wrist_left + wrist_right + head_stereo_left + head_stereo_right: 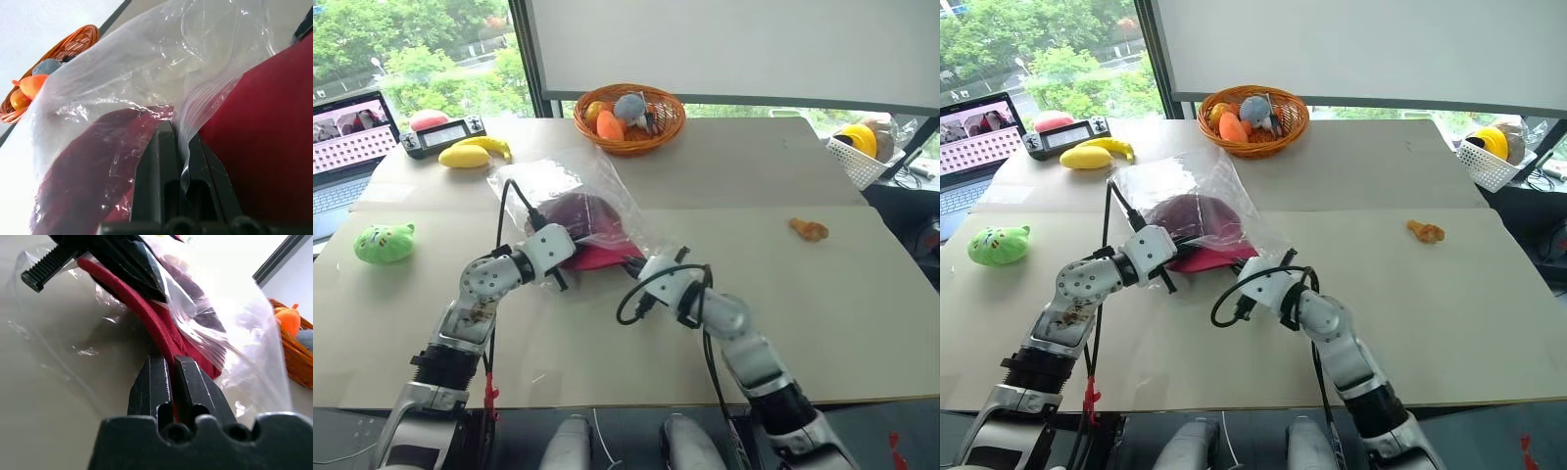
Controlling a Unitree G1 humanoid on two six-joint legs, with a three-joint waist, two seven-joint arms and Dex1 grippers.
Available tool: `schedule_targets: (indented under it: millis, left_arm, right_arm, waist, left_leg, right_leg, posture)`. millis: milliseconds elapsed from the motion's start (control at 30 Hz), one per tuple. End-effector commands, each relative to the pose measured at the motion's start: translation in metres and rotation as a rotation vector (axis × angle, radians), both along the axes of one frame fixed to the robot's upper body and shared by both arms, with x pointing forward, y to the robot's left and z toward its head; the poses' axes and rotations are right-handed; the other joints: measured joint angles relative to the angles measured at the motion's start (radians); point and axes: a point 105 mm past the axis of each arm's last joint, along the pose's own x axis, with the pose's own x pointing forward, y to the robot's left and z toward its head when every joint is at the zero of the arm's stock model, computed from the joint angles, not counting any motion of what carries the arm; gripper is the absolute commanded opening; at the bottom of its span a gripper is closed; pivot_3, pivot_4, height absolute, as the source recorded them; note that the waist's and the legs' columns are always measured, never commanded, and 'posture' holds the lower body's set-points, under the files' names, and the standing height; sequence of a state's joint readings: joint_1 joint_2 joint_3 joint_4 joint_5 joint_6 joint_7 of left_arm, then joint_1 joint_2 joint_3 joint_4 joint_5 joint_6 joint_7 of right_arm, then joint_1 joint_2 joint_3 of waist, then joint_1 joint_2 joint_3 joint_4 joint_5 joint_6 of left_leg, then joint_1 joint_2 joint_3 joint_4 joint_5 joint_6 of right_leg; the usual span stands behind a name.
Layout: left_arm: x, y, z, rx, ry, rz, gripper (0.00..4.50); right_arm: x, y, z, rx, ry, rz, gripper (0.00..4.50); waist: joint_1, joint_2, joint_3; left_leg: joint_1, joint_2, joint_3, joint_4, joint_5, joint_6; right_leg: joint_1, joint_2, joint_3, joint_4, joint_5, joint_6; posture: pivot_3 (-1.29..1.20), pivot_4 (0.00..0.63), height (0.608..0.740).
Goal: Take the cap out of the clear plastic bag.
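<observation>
**Brim out, crown to follow**

On the table (862, 294), the clear plastic bag (543, 181) lies near the wicker basket (629, 119), the cap (582, 217) mostly inside. The left gripper (183, 161) pinches the bag's edge; the right gripper (170, 382) pinches the brim. Best to pull them steadily apart, bag anchored.

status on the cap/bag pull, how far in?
Done: both grips look set. The left end effector is shut on the bag at its opening; the right end effector is shut on the cap by its brim.
In hand: the brim pokes out of the opening.
Left: the crown sits under plastic, so the cap must be drawn fully clear.
</observation>
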State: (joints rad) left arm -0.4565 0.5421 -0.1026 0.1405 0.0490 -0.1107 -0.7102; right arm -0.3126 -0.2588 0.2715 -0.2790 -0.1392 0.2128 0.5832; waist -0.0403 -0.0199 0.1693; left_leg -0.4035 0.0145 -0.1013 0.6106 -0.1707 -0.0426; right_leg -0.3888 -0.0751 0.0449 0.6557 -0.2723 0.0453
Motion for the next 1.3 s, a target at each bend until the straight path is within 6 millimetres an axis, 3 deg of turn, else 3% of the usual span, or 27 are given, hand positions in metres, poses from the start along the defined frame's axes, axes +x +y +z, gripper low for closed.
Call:
schedule_targets:
  millis: [33, 333, 467, 600, 700, 800, 967, 1200, 1300]
  left_arm:
    - [0.000, 0.001, -0.003, 0.011, 0.010, 0.003, 0.00]
    - [-0.002, 0.001, -0.006, 0.010, 0.011, -0.002, 0.00]
    - [-0.011, 0.001, -0.013, 0.017, 0.021, -0.039, 0.00]
    - [-0.030, 0.012, -0.024, 0.084, -0.025, -0.131, 0.00]
    - [-0.040, 0.024, -0.032, 0.133, -0.064, -0.193, 0.00]
    - [-0.047, 0.036, -0.031, 0.146, -0.110, -0.252, 0.00]
    - [-0.048, 0.046, -0.030, 0.164, -0.166, -0.321, 0.00]
    - [-0.059, 0.048, -0.051, 0.230, -0.140, -0.460, 0.00]
    - [-0.055, 0.048, -0.059, 0.246, -0.100, -0.470, 0.00]
  right_arm:
    - [-0.032, -0.015, 0.053, 0.150, 0.010, 0.126, 0.05]
    - [-0.087, -0.073, 0.119, 0.369, 0.138, 0.362, 0.05]
    - [-0.074, -0.104, 0.160, 0.518, 0.026, 0.269, 0.05]
    - [-0.049, -0.149, 0.209, 0.627, -0.174, 0.022, 0.05]
    - [-0.041, -0.158, 0.225, 0.604, -0.279, -0.081, 0.05]
    - [-0.019, -0.147, 0.219, 0.348, -0.422, -0.254, 0.05]
    - [0.000, -0.109, 0.191, -0.056, -0.638, -0.313, 0.05]
    - [0.015, -0.076, 0.145, -0.289, -0.873, -0.349, 0.05]
    - [0.019, -0.047, 0.085, -0.369, -0.804, -0.232, 0.05]
  waist:
    - [0.002, 0.000, 0.000]
    - [0.003, -0.001, 0.001]
    - [-0.004, -0.001, 0.001]
    - [-0.005, -0.001, 0.001]
    - [0.006, -0.001, 0.001]
    - [0.005, 0.000, 0.001]
    - [0.001, 0.001, 0.002]
    - [-0.001, 0.001, 0.002]
    - [0.001, 0.000, 0.001]
  left_leg:
    - [0.000, 0.000, 0.000, 0.000, 0.000, 0.000]
    - [-0.002, 0.000, 0.000, 0.000, 0.000, 0.000]
    - [-0.001, 0.000, 0.000, -0.001, 0.000, 0.000]
    - [-0.001, 0.000, 0.002, 0.000, 0.000, 0.000]
    - [-0.001, 0.000, 0.002, -0.002, 0.000, 0.000]
    - [-0.003, 0.000, 0.003, -0.003, 0.000, 0.000]
    - [-0.004, 0.000, 0.004, -0.003, 0.000, 0.000]
    - [-0.008, 0.000, 0.004, -0.003, 0.000, 0.000]
    - [-0.011, 0.000, 0.004, -0.002, 0.000, 0.000]
  right_leg:
    - [0.000, 0.000, 0.000, 0.000, 0.000, 0.000]
    - [0.000, -0.001, -0.001, -0.002, 0.000, 0.000]
    - [0.000, 0.000, 0.000, -0.002, 0.000, 0.000]
    - [0.000, 0.000, 0.001, -0.002, 0.000, 0.000]
    - [-0.001, -0.001, 0.001, -0.002, 0.000, -0.002]
    - [-0.004, -0.001, 0.001, -0.003, 0.001, -0.005]
    - [-0.005, -0.001, 0.001, -0.004, 0.000, -0.004]
    - [-0.008, -0.001, 0.001, -0.004, 0.002, -0.007]
    - [-0.011, -0.001, 0.001, -0.002, 0.003, -0.007]
  posture:
    - [0.00, 0.150, 0.733]
    - [0.00, 0.150, 0.733]
    - [0.00, 0.150, 0.733]
    - [0.00, 0.150, 0.733]
    - [0.00, 0.150, 0.733]
    - [0.00, 0.150, 0.733]
    - [0.00, 0.150, 0.733]
    - [0.00, 0.150, 0.733]
    - [0.00, 0.150, 0.733]
